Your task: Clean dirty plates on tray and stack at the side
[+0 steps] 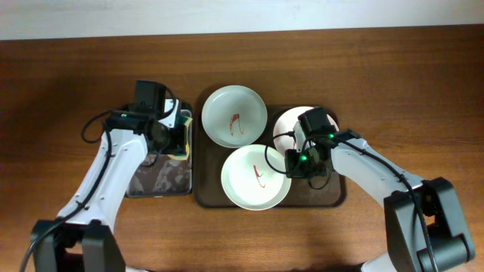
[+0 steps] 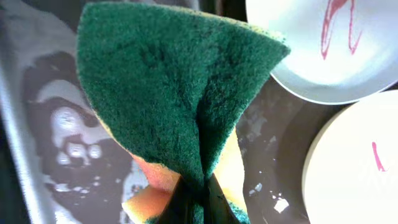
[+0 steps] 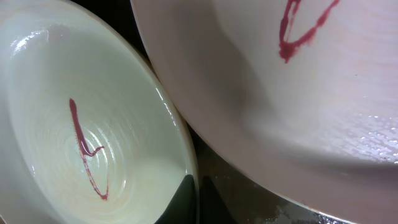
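Three plates with red smears lie on the dark brown tray [image 1: 327, 198]: a far-left one [image 1: 234, 115], a front one [image 1: 255, 178] and a pinkish white one [image 1: 291, 125] at the right. My right gripper [image 1: 297, 163] is shut on the front plate's right rim, with one finger inside and one outside [image 3: 198, 200]. The right wrist view shows the front plate [image 3: 74, 124] and the pinkish plate [image 3: 298, 112] close up. My left gripper [image 1: 179, 134] is shut on a folded green-and-yellow cloth [image 2: 174, 87], held over the small black tray [image 1: 159, 183].
The small black tray looks wet and mottled [image 2: 56, 137]. It sits just left of the brown tray. Brown wooden table [image 1: 60, 91] surrounds both trays. A pale wall strip runs along the far edge.
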`<state>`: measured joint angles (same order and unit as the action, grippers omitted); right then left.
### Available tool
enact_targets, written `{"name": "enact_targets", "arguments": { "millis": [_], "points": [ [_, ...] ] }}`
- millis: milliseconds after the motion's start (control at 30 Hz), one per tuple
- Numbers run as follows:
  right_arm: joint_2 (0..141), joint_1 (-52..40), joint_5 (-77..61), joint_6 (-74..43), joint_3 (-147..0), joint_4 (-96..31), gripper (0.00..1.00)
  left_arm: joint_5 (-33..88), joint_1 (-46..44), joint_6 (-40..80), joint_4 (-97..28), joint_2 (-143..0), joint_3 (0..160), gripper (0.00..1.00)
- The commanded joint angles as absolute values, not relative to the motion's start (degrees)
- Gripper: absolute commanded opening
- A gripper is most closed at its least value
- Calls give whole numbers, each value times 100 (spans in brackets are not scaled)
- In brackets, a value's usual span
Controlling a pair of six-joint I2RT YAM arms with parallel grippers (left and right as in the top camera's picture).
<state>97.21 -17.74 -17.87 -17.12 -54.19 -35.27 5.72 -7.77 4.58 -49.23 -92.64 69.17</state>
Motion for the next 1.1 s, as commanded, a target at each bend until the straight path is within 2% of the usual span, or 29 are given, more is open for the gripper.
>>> {"name": "enact_targets", "arguments": {
  "millis": [0, 167, 267, 367, 467, 533, 667, 867, 1067],
  "points": [
    [9690, -1811, -1728, -1726, -5374, -3511, 4, 1031, -784, 515, -4912, -9308, 7015, 0],
    [9690, -1811, -1728, -1726, -5374, -3511, 4, 1999, -819, 517, -4917, -9323, 7011, 0],
    [9690, -1811, -1728, -1726, -5374, -3509, 4, 2589, -1516, 587, -4912, -9529, 7011, 0],
    [9690, -1811, -1730, -1728, -5374, -3511, 4, 2574, -2506, 1522, -4681, -10042, 7011, 0],
    [9690, -1809, -1745, -1848, -5374, -3514, 5, 2840, -3006, 2185, -4287, -10468, 7011, 0],
    [9690, -1793, -1946, -1970, -5374, -3498, 5, 3236, -3173, 2268, -3970, -10680, 7011, 0],
    [9690, -1793, -1951, -2049, -5374, -3505, 5, 3210, -3269, 2899, -3944, -10881, 6997, 0],
    [9690, -1793, -1970, -2047, -5374, -3511, 4, -12, -3706, 2915, -3946, -10890, 6934, 0],
    [9690, -1796, -2043, -2047, -5374, -3579, 5, -628, -3820, 2910, -4163, -10890, 6936, 0]
  ]
}}
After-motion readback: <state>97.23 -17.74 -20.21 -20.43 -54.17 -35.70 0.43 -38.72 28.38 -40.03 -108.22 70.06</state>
